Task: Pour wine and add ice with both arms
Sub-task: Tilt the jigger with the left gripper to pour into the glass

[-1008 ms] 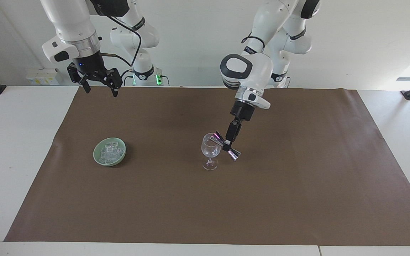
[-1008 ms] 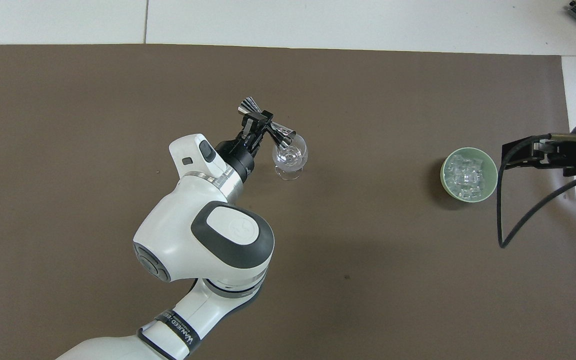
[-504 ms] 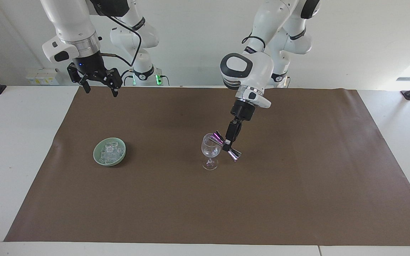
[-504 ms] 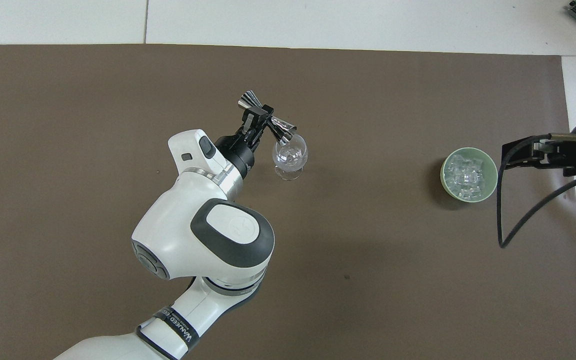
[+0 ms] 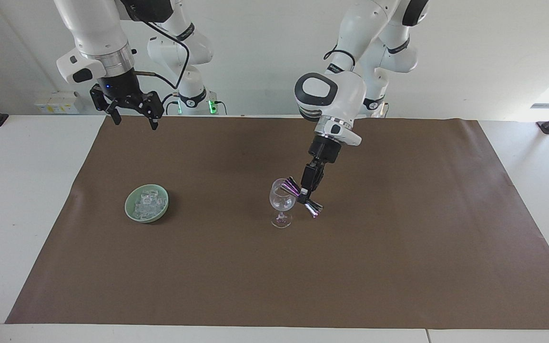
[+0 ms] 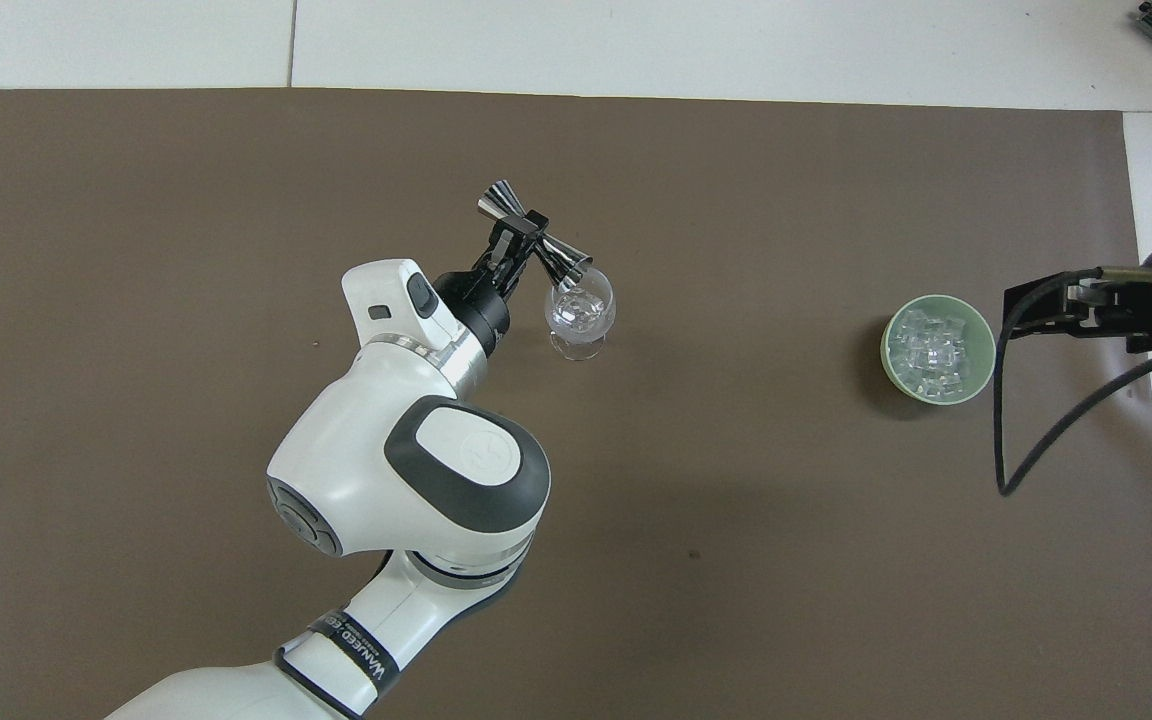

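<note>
The left tool is gripping a double-ended metal jigger at its narrow waist, which is leaving both cups free, and it is tipping the jigger so that one mouth is sitting at the rim of the wine glass, seemingly to let the wine run into the bowl rather than onto the brown mat. The glass is standing upright mid-desk, within reach of both arms. The ice is lying heaped in a green bowl toward the right arm's end of the desk, well apart from the glass. The right tool is waiting with its fingers spread, empty, raised over the mat near the green bowl, likely placed to come down on the ice once pouring is done
</note>
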You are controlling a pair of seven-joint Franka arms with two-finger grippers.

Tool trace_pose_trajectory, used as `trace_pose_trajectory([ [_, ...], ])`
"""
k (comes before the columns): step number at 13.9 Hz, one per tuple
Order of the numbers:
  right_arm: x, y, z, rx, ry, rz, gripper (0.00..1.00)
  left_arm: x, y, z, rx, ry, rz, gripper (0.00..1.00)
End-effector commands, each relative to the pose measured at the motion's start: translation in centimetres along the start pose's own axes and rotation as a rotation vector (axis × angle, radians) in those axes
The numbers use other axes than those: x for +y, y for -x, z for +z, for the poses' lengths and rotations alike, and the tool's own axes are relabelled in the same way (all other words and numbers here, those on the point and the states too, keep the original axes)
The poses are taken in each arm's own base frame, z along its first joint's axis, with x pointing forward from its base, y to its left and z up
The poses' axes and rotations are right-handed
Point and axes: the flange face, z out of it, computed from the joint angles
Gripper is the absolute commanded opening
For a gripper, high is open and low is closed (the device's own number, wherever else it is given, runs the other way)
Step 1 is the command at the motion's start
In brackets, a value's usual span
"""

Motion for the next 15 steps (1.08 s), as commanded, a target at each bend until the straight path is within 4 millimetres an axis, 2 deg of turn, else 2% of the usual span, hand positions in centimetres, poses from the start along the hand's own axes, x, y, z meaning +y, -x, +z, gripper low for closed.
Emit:
trace_pose_trajectory([
  [1,0.32,0.77,-0.11,-0.008,-0.001,-0.023,1.0,0.21,0.03,0.17,0.015,0.003,0.04,0.0],
  [5,0.32,0.77,-0.11,-0.008,-0.001,-0.023,1.0,-0.5,0.18,0.3,0.011,-0.012,0.081,0.0],
  [15,0.32,0.77,-0.11,-0.008,-0.001,-0.023,1.0,0.13,0.02,-0.18,0.006,0.002,0.076,0.0],
])
